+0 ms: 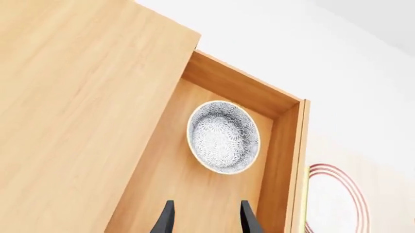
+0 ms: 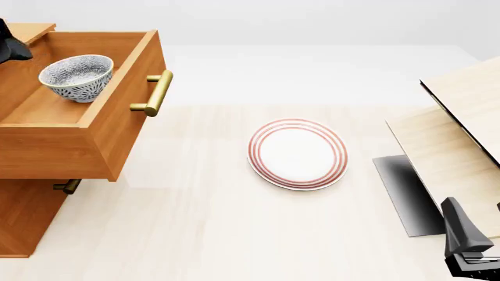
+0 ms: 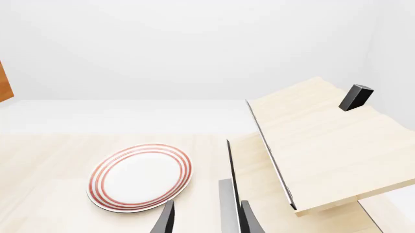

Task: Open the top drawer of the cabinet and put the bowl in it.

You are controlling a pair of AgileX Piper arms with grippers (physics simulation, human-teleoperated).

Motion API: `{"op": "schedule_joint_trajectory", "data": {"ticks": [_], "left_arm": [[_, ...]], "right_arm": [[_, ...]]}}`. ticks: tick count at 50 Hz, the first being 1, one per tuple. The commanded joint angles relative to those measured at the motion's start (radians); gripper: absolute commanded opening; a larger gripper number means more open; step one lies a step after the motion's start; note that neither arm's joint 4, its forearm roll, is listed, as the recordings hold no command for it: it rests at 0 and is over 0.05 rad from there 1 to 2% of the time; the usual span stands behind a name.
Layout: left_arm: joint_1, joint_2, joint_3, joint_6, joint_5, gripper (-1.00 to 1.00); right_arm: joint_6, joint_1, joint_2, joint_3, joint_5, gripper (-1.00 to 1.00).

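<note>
Top drawer [image 2: 74, 126] pulled out of the cabinet [image 2: 23, 216] at far left, the bowl [image 2: 76, 76] sitting inside it.

The table [image 2: 211, 234] lies broad and bare between the cabinet and the pale wooden structure [image 2: 461, 146] at right; the drawer's brass handle [image 2: 156, 93] juts toward the middle; the plate [image 2: 297, 153] rests flat at centre, apart from both edges; the bowl stands upright near the drawer's far wall, untouched; the left gripper [image 1: 206, 218] hovers above it, fingers narrowly parted, empty; the right gripper [image 3: 206, 218], near right, likewise parted and empty.

Blue-grey speckled white bowl [image 2: 76, 76], orange-brown cabinet [image 2: 23, 216], red-ringed white plate [image 2: 297, 154]
</note>
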Motion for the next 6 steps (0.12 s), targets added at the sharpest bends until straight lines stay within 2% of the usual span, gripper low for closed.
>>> {"op": "schedule_joint_trajectory", "data": {"ticks": [1,6], "left_arm": [[-0.002,-0.075,-0.019,0.008,0.067,1.0],[0.0,-0.111,-0.023,0.009,0.097,1.0]], "right_arm": [[0.0,0.0,-0.002,0.001,0.0,1.0],[0.0,0.0,-0.002,0.001,0.0,1.0]]}}
